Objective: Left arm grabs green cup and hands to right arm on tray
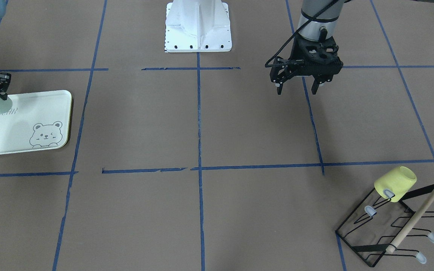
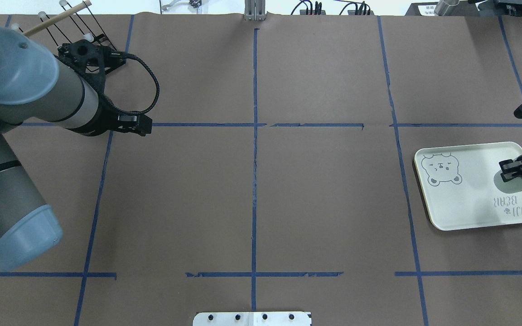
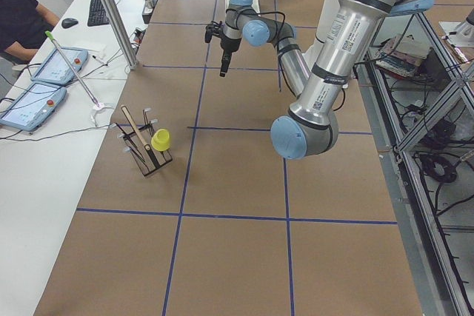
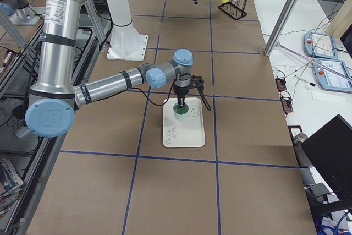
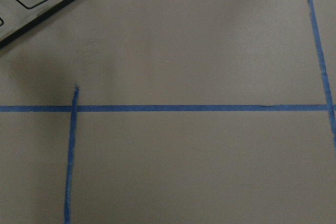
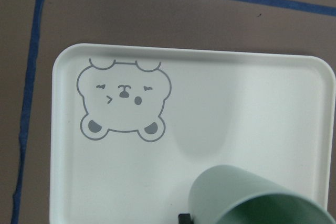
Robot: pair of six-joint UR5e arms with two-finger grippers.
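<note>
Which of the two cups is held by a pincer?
The green cup, gripped by the right pincer over the tray; the yellow cup hangs on the wire rack.

Both arms were grey tubes with light-blue joint caps: the left arm (image 2: 12,199) and the right arm (image 4: 104,89). A black ribbed cable (image 2: 157,88) looped beside the left gripper (image 1: 296,91), a black, perforated two-finger claw. The white base plate (image 1: 198,28) carried dark screws.

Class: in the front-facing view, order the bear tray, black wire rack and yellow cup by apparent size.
Largest, looking alike: bear tray and black wire rack; the tray is cropped, so unranked.
Smallest: yellow cup.
</note>
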